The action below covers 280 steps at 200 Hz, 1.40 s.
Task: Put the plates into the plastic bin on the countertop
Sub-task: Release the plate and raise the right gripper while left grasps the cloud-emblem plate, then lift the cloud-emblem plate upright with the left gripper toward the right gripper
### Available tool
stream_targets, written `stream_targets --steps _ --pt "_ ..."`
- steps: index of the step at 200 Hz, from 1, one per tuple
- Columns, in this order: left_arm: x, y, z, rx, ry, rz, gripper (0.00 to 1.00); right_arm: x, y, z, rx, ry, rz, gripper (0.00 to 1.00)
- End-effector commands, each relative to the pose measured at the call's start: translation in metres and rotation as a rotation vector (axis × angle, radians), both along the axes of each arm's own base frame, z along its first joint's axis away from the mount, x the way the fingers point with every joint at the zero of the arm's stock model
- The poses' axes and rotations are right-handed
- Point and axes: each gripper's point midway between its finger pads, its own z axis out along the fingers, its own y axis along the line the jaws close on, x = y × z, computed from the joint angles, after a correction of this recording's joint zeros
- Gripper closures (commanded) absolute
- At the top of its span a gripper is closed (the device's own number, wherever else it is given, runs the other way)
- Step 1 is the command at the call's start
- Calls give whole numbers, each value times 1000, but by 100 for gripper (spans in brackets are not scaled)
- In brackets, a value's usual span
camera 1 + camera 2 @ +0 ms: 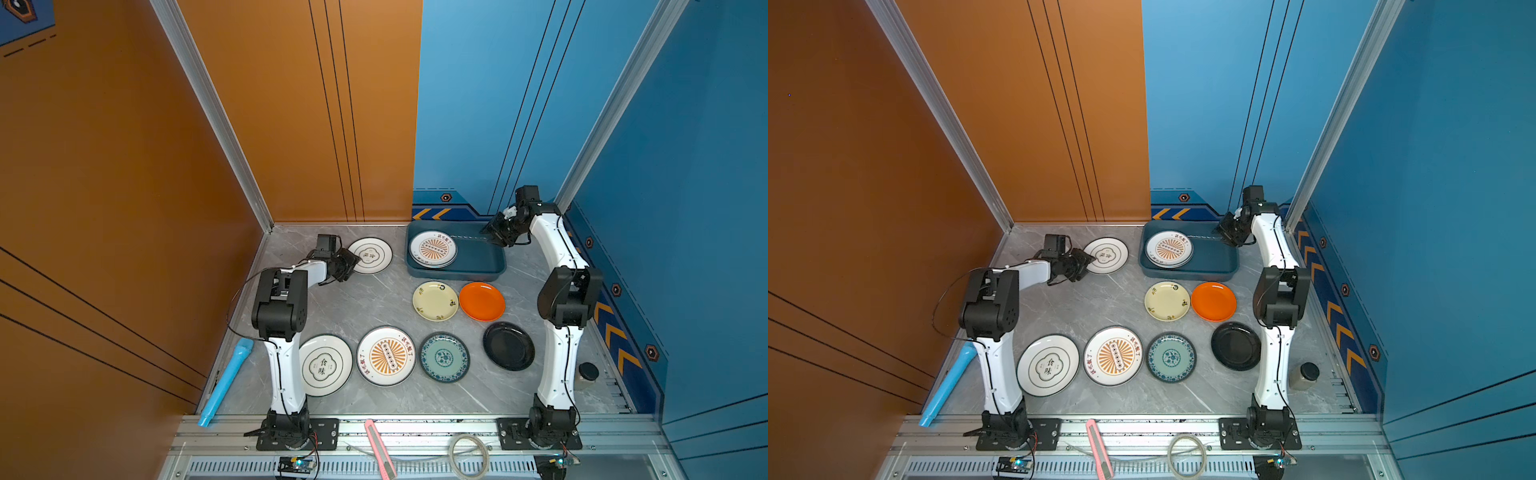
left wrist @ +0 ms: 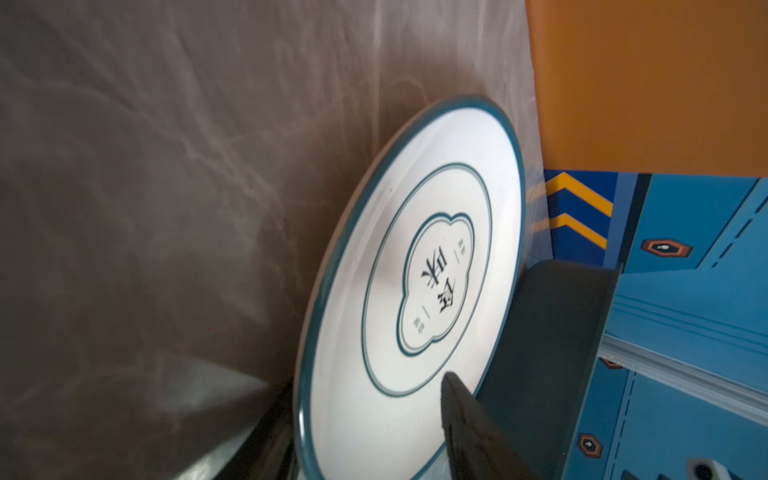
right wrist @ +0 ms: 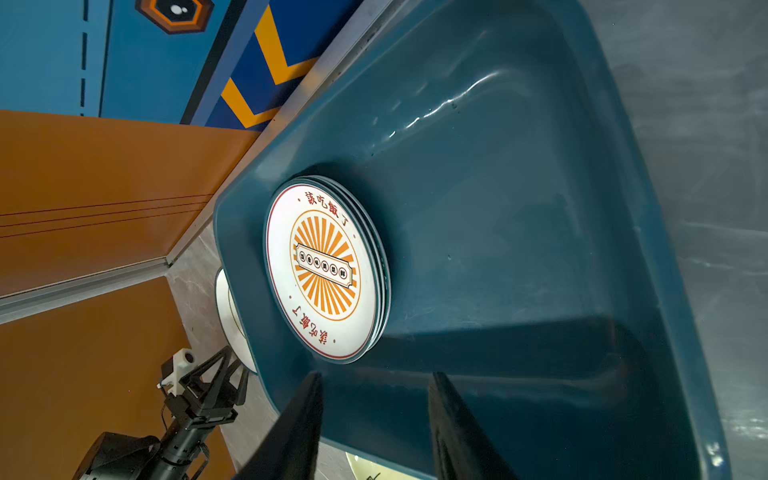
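The right half of the plastic bin (image 1: 478,253) lies bare, with the stack of plates (image 1: 432,248) filling its left half. The right end effector (image 1: 487,235) hangs over that bare end. Just before the bin's near wall, the cream plate (image 1: 435,300) and orange plate (image 1: 482,301) crowd the bench (image 1: 353,303), which lies open left of them. The left end effector (image 1: 355,262) sits at the left edge of the far quatrefoil plate (image 1: 374,254).

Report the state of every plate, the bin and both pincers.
plastic bin: holds plate stack.
far quatrefoil plate: on countertop, left pincer at rim.
left pincer: at that rim, grip unclear.
right pincer: open, empty, over bin.
cream plate: on countertop.
orange plate: on countertop.
black plate: on countertop.
teal plate: on countertop.
near sunburst plate: on countertop.
near quatrefoil plate: on countertop.
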Motion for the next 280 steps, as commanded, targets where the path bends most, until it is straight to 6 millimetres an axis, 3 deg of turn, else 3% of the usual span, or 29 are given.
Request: stream_targets --steps 1,48,84,116,129,171,211,280 --pt "-8 2 -38 32 89 20 58 -4 4 1 14 7 15 55" --pt "-7 -2 -48 -4 72 12 83 -4 5 1 18 7 19 56" --pt "-10 -2 -45 -5 61 2 99 -5 6 3 19 3 23 56" --pt "-15 2 -30 -1 35 -9 100 -4 13 10 34 -18 35 56" --pt "-18 5 -20 3 19 -12 100 -2 17 15 48 -35 44 55" --pt "-27 15 23 17 -44 -33 100 9 38 39 154 -118 80 30" --pt "-34 18 73 -11 -140 -40 100 13 58 56 246 -172 117 25" --pt "-55 2 163 -109 -289 -134 100 -21 115 66 288 -194 278 18"
